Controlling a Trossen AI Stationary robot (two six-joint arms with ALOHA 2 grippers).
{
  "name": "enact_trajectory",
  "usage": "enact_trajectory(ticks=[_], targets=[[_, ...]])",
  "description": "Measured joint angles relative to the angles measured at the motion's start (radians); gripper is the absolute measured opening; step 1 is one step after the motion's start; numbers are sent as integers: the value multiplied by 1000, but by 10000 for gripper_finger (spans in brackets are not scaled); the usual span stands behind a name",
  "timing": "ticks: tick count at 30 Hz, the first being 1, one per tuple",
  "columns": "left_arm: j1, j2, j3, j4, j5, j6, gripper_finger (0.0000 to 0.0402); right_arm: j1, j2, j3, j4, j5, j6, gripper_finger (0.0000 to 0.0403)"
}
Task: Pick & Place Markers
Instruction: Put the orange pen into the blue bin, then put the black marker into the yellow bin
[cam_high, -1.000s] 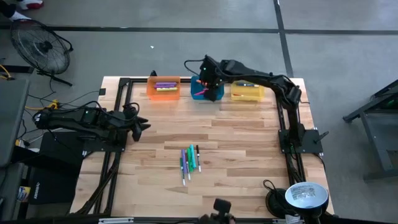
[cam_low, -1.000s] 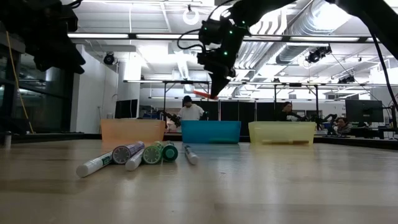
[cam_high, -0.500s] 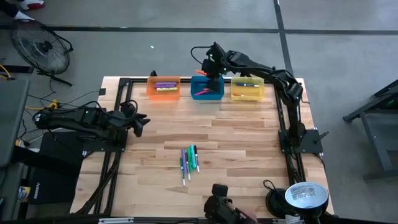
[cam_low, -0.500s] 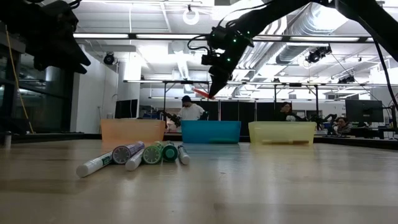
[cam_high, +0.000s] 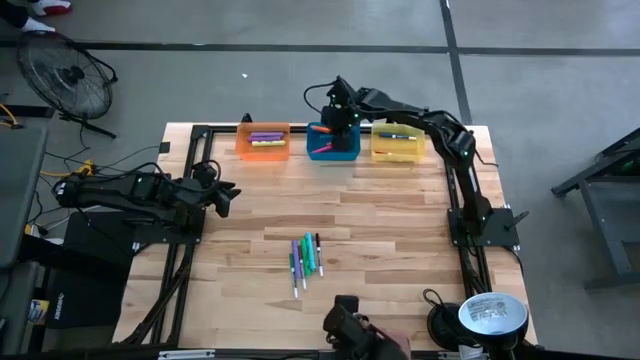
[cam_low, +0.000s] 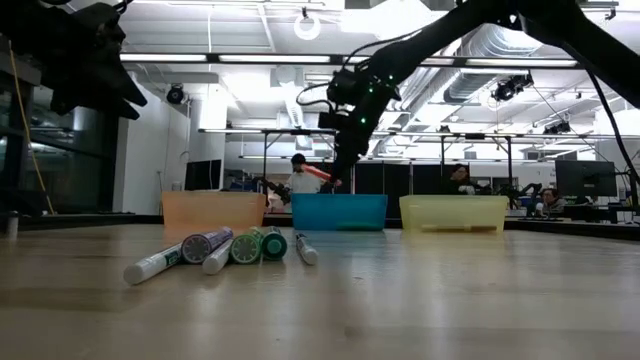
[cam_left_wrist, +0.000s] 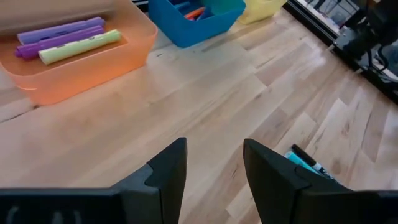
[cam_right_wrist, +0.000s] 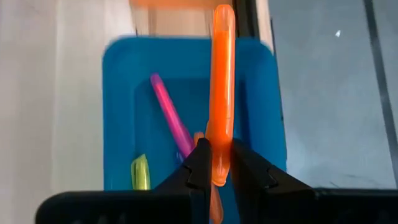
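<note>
With our right gripper (cam_right_wrist: 215, 163) pinching the orange plastic marker (cam_right_wrist: 221, 81) directly above the blue translucent rectangular bin (cam_right_wrist: 124, 112), we should lower it inside the walls before releasing, while our left gripper (cam_left_wrist: 211, 163) waits spread over the table.

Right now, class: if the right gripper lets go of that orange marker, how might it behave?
Probably stiff: the orange marker stays straight in the right gripper. Likely light and smooth. Round, so it may roll in the blue bin.
</note>
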Motion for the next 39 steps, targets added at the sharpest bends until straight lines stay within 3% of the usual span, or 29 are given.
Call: enact_trajectory(ticks=[16,30,39], targets=[[0,0,0,-9,-31,-22,156,-6,78,-1,-135,69,-28,35],[0,0,0,-16,-32,-22,156,-4,78,-1,-165,95,-54,67],[0,0,0,-16,-32,-22,156,-3,67,-1,-165,166,47,69]])
